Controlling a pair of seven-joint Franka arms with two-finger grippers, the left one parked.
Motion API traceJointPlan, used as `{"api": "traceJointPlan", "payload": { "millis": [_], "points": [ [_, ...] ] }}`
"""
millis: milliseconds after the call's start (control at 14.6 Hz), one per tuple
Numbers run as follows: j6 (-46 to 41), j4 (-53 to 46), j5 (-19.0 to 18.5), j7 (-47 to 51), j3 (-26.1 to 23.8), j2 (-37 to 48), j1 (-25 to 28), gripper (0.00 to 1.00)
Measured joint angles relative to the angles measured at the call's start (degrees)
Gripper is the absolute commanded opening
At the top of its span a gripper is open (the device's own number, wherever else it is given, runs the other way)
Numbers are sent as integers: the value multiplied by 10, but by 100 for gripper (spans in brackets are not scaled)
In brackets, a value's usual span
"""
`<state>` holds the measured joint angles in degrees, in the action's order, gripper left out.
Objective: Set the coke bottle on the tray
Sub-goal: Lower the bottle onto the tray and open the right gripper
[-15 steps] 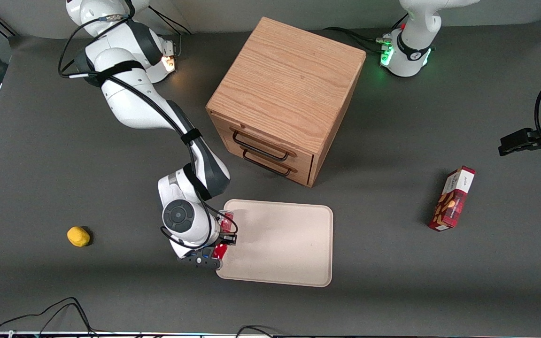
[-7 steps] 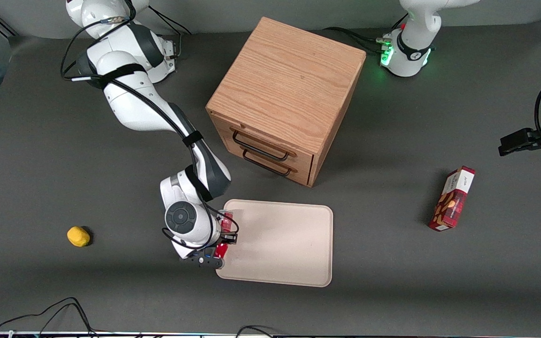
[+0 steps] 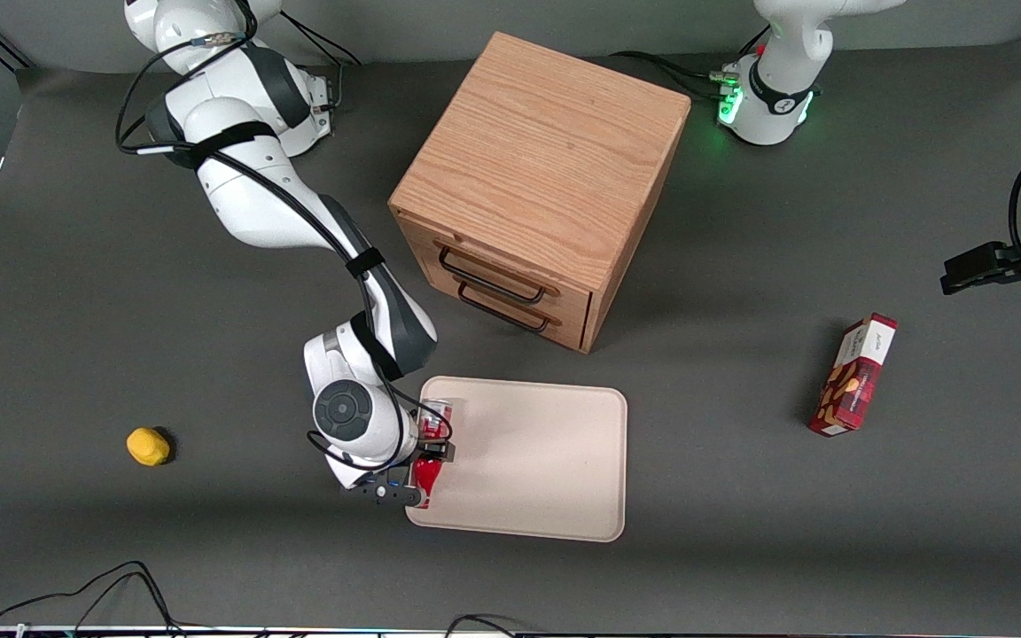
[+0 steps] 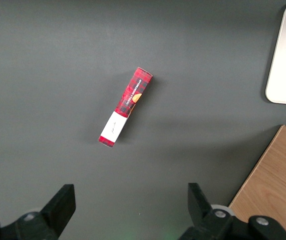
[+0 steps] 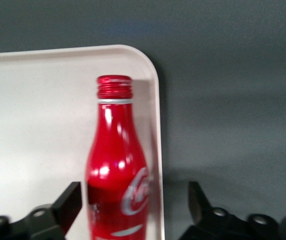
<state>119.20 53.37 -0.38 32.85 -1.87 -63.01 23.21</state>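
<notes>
Because the open tool (image 5: 132, 207) straddles the coke bottle (image 5: 116, 165) beside the tray (image 5: 42, 125) rim, any nudge could roll it onto the counter (image 5: 233, 100).

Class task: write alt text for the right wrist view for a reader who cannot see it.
A red coke bottle lies on a cream tray near its rounded corner, between the open fingers of the hand; dark grey table surrounds the tray.

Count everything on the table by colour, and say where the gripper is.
Red: 2, slim red coke bottle, red rectangular snack box
Beige: 1, flat cream tray
Wood: 1, oak drawer cabinet
Yellow: 1, small round lump
Total: 5
Gripper: at the bottle, over the tray's edge.
</notes>
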Motion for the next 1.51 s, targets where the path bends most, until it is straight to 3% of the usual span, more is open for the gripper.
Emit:
{"api": "traceJointPlan", "payload": {
  "millis": [1166,1509],
  "points": [
    [-2,-4,0,0,0,-1,0,100],
    [-54,-21,0,0,0,15,-2,100]
  ]
}}
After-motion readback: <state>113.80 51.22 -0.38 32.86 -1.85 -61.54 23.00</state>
